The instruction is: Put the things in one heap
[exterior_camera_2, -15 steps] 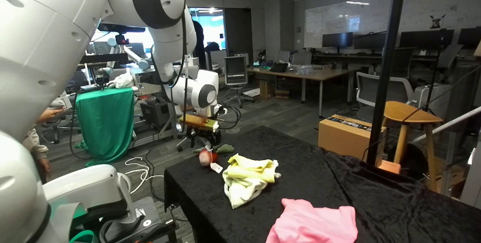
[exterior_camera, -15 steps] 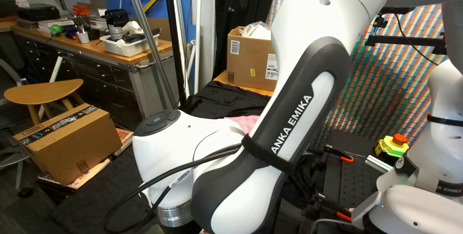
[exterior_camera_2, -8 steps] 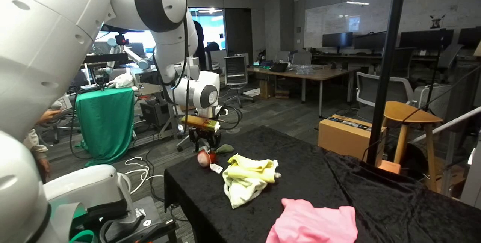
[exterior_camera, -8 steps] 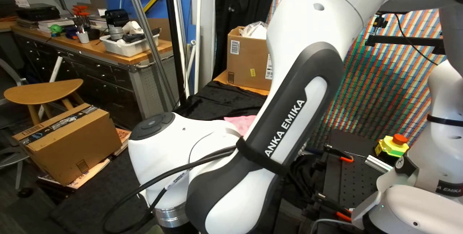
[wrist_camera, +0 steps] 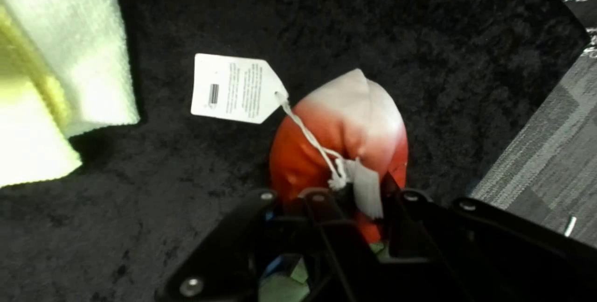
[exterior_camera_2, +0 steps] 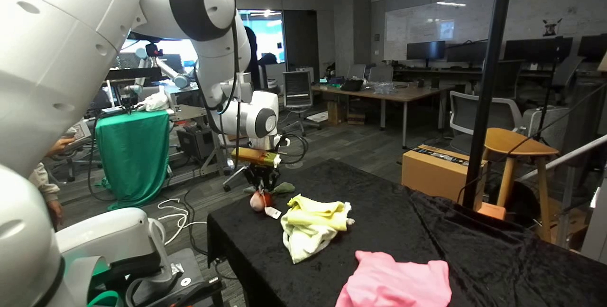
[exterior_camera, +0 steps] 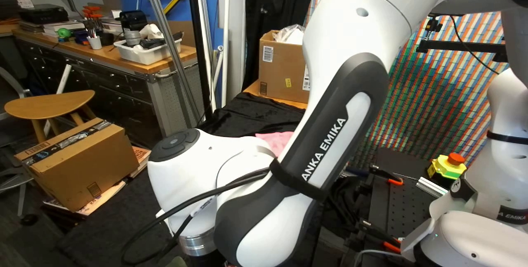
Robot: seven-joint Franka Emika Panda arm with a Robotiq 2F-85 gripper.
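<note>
Gripper [exterior_camera_2: 264, 187]: clenched on the top of the red-and-white plush [wrist_camera: 345, 127].
Red-and-white plush: right beneath the gripper, on the black covering [exterior_camera_2: 403, 226].
White tag [wrist_camera: 233, 88]: just beside the gripper.
Pale yellow cloth [exterior_camera_2: 318, 217]: near the gripper, over the cream-white cloth [exterior_camera_2: 305, 241].
Pink cloth [exterior_camera_2: 397, 281]: farther from the gripper than both.

In an exterior view, my claw [exterior_camera_2: 264, 187] sits over the tagged plush [exterior_camera_2: 258, 201], near the left end of the counter [exterior_camera_2: 498, 259]. To the plush's right I have the upper cloth [exterior_camera_2: 317, 212] resting on the lower cloth [exterior_camera_2: 303, 245]; farther right and nearer the front, apart from both, lies the lone cloth [exterior_camera_2: 396, 283]. Behind the counter stand a cardboard box [exterior_camera_2: 438, 174] and, to its right, a stool [exterior_camera_2: 517, 141]. In my wrist view the tag [wrist_camera: 235, 88] lies left of the plush, between it and the cloths.
</note>
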